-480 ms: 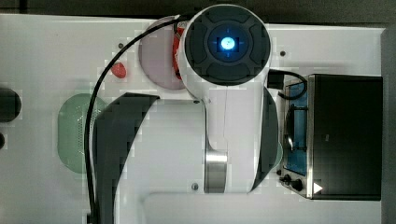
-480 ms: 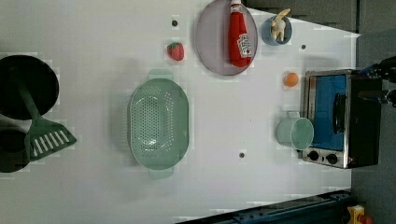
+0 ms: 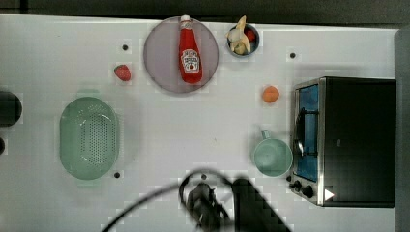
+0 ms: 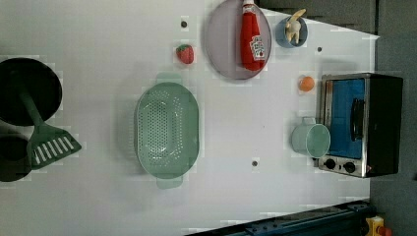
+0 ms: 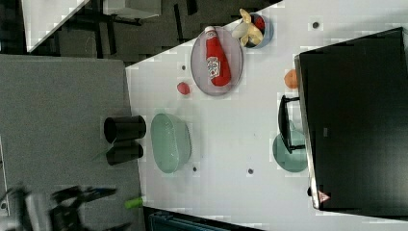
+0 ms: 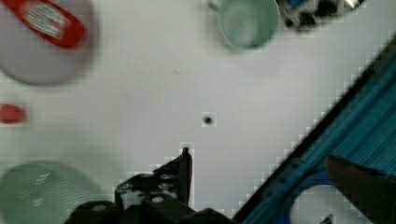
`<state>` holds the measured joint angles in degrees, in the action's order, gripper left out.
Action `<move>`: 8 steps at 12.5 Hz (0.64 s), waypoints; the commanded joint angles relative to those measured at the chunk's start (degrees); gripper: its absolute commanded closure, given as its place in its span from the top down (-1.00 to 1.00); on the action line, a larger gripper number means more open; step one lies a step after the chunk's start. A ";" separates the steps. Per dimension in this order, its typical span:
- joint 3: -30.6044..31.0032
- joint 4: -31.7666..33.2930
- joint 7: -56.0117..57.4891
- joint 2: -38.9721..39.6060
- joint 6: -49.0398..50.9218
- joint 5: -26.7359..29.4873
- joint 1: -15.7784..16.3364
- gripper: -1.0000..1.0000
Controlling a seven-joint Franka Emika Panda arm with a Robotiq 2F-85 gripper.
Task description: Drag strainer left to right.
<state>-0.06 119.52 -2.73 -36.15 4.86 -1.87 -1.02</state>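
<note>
Lab tabletop (image 3: 232, 125) with toy kitchenware

Ketchup bottle (image 3: 189, 53) lies on a plate (image 3: 162, 63). Mug (image 3: 272, 156) touches the oven (image 3: 355, 140); strawberry (image 3: 122, 72) sits apart.

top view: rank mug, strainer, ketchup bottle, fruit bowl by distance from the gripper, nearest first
Gripper sits at the top view's bottom edge, near the middle.
1. Mug: to the top view's right, beside the toaster oven.
2. Strainer: far on the top view's left.
3. Ketchup bottle: straight up, on the plate.
4. Fruit bowl: top edge, right of the plate.
</note>
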 commanded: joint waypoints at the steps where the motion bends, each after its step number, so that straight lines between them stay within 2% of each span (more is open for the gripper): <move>1: 4.83 0.00 2.17 4.14 -1.74 1.97 0.90 1.00; 4: 13.62 1.37 -2.41 8.57 -7.52 2.30 1.19 1.00; 8: 25.35 2.55 -19.60 18.35 -18.27 2.30 1.26 1.00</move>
<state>23.86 122.31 -14.97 -17.54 -14.08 0.44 -0.54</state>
